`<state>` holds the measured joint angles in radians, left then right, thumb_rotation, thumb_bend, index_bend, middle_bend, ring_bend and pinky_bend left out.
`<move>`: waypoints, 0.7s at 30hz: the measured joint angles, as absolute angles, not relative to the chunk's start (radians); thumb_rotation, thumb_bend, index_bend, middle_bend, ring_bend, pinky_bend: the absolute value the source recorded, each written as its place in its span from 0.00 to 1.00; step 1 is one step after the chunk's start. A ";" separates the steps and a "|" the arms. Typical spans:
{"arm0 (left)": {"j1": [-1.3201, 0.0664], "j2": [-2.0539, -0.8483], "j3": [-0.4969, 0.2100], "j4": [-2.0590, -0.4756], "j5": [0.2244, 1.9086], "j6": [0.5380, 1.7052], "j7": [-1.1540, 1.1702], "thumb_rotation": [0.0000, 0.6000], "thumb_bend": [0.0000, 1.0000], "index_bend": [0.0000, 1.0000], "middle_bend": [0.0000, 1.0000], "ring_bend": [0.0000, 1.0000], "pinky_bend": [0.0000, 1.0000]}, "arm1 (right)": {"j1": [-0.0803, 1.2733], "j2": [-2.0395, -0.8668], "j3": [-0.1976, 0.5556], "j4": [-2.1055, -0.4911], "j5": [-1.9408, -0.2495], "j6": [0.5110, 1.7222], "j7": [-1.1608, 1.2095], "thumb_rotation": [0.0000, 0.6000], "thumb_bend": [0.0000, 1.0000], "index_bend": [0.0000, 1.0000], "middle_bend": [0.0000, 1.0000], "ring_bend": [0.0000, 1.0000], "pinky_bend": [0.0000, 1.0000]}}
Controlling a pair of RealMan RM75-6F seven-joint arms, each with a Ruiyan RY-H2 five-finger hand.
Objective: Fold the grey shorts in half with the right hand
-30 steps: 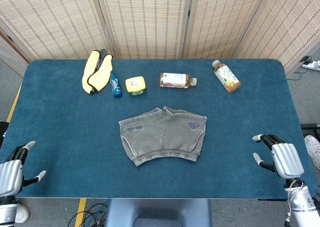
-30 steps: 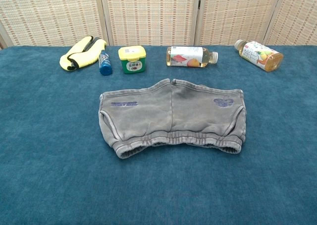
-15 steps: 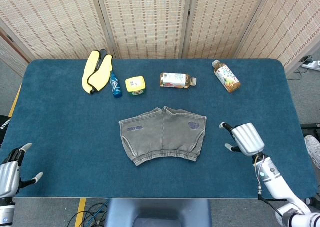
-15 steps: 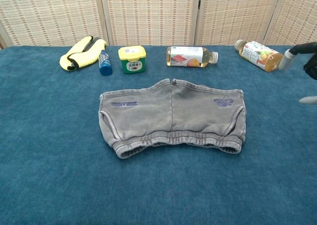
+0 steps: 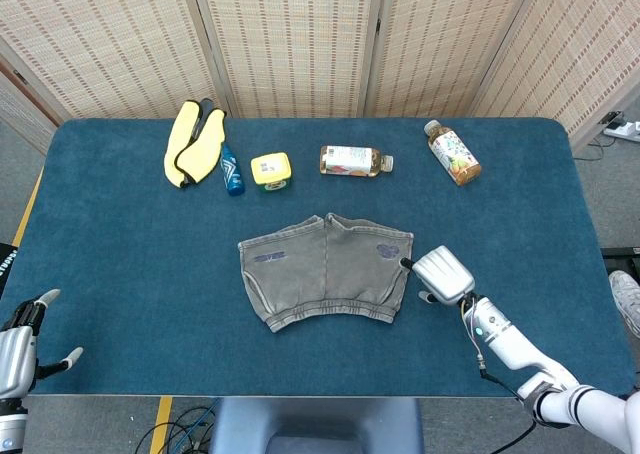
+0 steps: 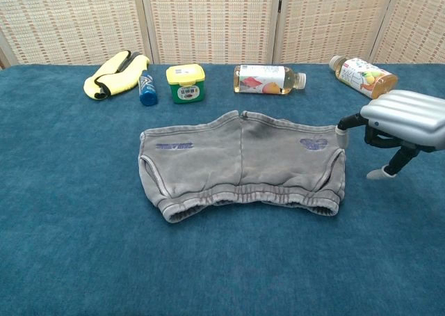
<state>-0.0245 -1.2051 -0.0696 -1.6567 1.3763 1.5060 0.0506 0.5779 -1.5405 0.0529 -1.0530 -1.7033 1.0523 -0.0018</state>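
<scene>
The grey shorts [image 5: 325,268] [image 6: 240,164] lie flat and spread out in the middle of the blue table, waistband toward me. My right hand [image 5: 442,275] [image 6: 398,125] hovers just off the shorts' right edge, palm down, fingers apart and holding nothing; one fingertip reaches the right leg hem. My left hand [image 5: 20,344] stays at the table's near left corner, fingers spread, empty. The chest view does not show it.
Along the far side lie a yellow cloth [image 5: 193,142], a small blue bottle [image 5: 231,169], a yellow-lidded jar [image 5: 271,168], a bottle on its side [image 5: 354,161] and a second drink bottle [image 5: 453,154]. Blue tablecloth [image 5: 120,254] surrounds the shorts.
My right hand has moved left from the table's near right side up to the right edge of the shorts. The left hand has drifted slightly lower. The shorts have not moved.
</scene>
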 measured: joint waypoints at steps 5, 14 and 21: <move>-0.023 -1.207 -0.070 -1.651 1.373 1.504 0.048 1.00 0.17 0.18 0.21 0.18 0.34 | 0.600 -1.598 0.046 -0.978 -1.687 1.033 0.009 1.00 0.08 0.42 1.00 1.00 0.98; -0.020 -1.212 -0.070 -1.637 1.366 1.501 0.040 1.00 0.17 0.18 0.21 0.18 0.34 | 0.635 -1.676 0.049 -0.875 -1.653 1.023 0.027 1.00 0.11 0.43 1.00 1.00 0.98; -0.019 -1.216 -0.071 -1.628 1.363 1.498 0.035 1.00 0.17 0.18 0.21 0.18 0.34 | 0.659 -1.712 0.050 -0.836 -1.629 1.008 0.034 1.00 0.12 0.43 1.00 1.00 0.98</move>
